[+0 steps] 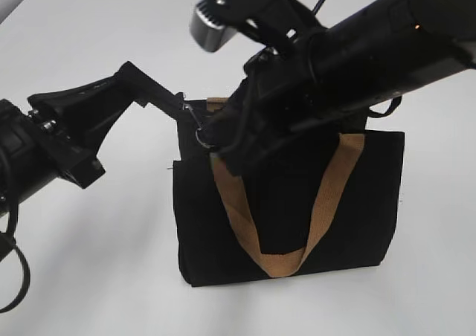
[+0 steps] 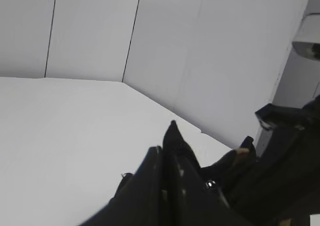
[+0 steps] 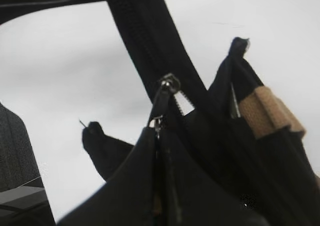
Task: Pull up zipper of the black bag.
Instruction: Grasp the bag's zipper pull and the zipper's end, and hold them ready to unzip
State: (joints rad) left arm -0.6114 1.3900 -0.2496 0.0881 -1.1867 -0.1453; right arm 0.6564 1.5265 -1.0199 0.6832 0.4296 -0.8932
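The black bag (image 1: 357, 202) stands upright on the white table, a tan handle (image 1: 320, 210) hanging down its front. My left gripper (image 1: 181, 111) is shut on the bag's top left corner; in the left wrist view its jaws (image 2: 162, 156) pinch black fabric (image 2: 175, 136). My right gripper (image 1: 208, 141) is shut on the silver pull tab (image 1: 199, 134) near that corner. In the right wrist view the jaws (image 3: 157, 133) hold the pull tab (image 3: 161, 103) below the slider (image 3: 170, 81). The zipper track (image 3: 137, 31) runs taut away from the slider. My right arm hides most of the bag's top edge.
The white table (image 1: 97, 262) surrounds the bag. White wall panels (image 2: 165, 41) stand behind the table. The right arm's grey camera (image 1: 216, 20) hangs above the bag. A cable loop (image 1: 15, 276) hangs off the left arm.
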